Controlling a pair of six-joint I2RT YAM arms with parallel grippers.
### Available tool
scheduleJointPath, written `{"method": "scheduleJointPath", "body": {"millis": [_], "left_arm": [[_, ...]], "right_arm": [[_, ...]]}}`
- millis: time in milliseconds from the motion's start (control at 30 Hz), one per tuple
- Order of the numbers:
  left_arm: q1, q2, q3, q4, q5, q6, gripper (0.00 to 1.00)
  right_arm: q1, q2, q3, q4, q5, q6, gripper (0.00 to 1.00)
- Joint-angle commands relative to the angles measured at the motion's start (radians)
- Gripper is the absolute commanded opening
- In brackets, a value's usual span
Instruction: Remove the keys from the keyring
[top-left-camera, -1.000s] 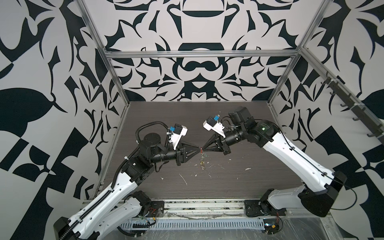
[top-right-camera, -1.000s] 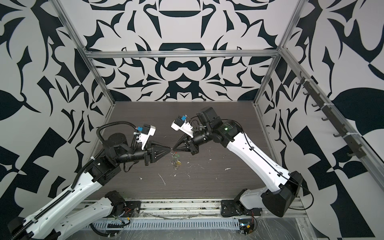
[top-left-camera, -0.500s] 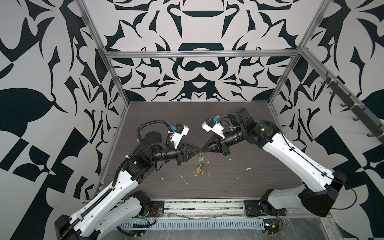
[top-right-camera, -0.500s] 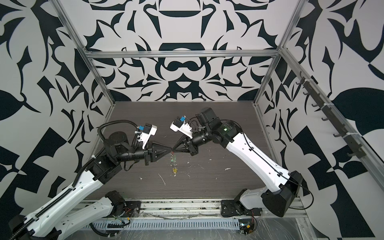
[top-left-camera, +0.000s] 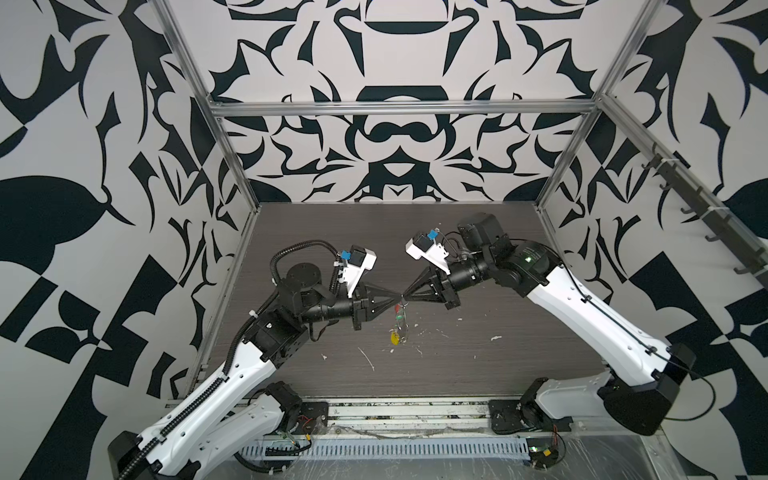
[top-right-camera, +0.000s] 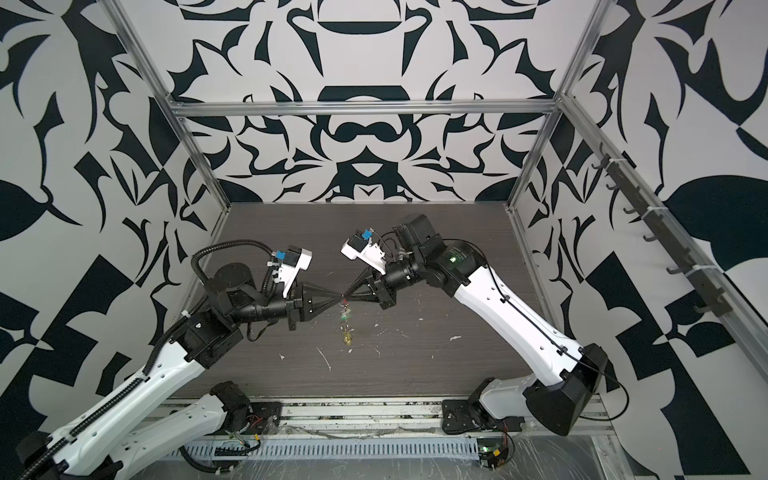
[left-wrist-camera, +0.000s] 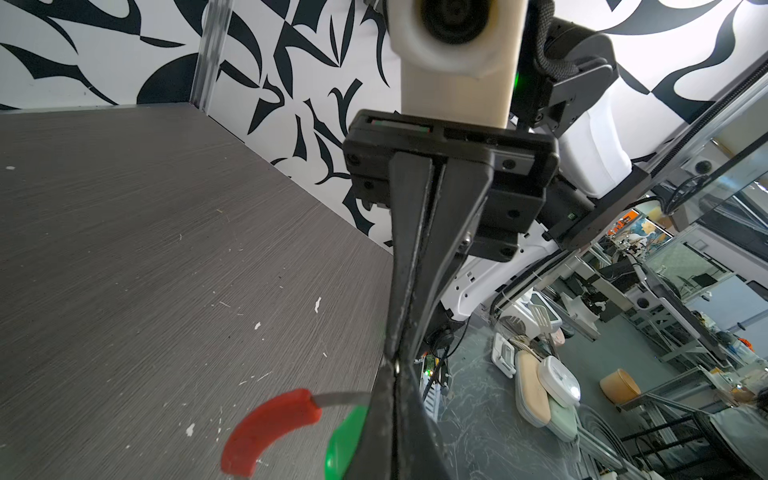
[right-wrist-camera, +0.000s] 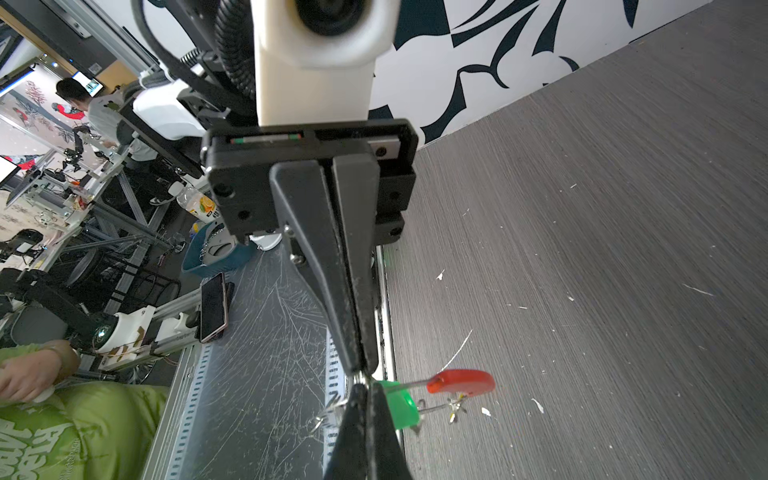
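Observation:
Both grippers meet tip to tip above the middle of the table. The left gripper (top-left-camera: 397, 296) and the right gripper (top-left-camera: 406, 296) are each shut on the top of the keyring (top-left-camera: 400, 309), which hangs below them. In the left wrist view the grey hoop (left-wrist-camera: 340, 400) runs from its red sleeve (left-wrist-camera: 270, 428) in behind the left gripper (left-wrist-camera: 394, 370). A green key (left-wrist-camera: 345, 444) sits beside the jaws. The right wrist view shows the right gripper (right-wrist-camera: 361, 388), the red sleeve (right-wrist-camera: 461, 382), the green key (right-wrist-camera: 399, 405) and tiny silver rings (right-wrist-camera: 328, 411). The yellow key (top-left-camera: 394, 337) hangs lowest.
White flecks (top-left-camera: 368, 359) lie scattered over the dark wood-grain table (top-left-camera: 498, 365). Metal frame posts (top-left-camera: 232, 166) and patterned walls close in the left, right and back. A slotted rail (top-left-camera: 395, 449) runs along the front edge, between the two arm bases.
The left gripper's jaws have closed at the top of the hoop. The keys now hang strung out, the yellow one lower than a second ago. Both arms have barely shifted.

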Motion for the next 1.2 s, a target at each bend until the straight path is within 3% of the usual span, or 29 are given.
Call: {"method": "scheduleJointPath", "body": {"millis": [0, 133, 267, 367, 600, 1167], "left_arm": [[-0.003, 0.006, -0.006, 0.064, 0.006, -0.02, 0.0], [-0.003, -0.026, -0.043, 0.127, -0.058, -0.046, 0.0], [-0.003, -0.072, -0.088, 0.221, -0.14, -0.076, 0.0], [-0.003, -0.107, -0.117, 0.271, -0.21, -0.088, 0.0], [-0.003, -0.184, -0.162, 0.35, -0.335, -0.1, 0.0], [-0.003, -0.193, -0.162, 0.376, -0.327, -0.104, 0.0]], "right_arm": [[0.01, -0.034, 0.028, 0.103, -0.02, 0.034, 0.0], [0.01, -0.06, -0.014, 0.209, 0.002, 0.104, 0.0], [0.01, -0.124, -0.094, 0.383, 0.052, 0.207, 0.26], [0.011, -0.164, -0.15, 0.494, 0.076, 0.277, 0.37], [0.019, -0.265, -0.376, 0.863, 0.259, 0.464, 0.43], [0.068, -0.224, -0.419, 0.98, 0.262, 0.516, 0.44]]}}
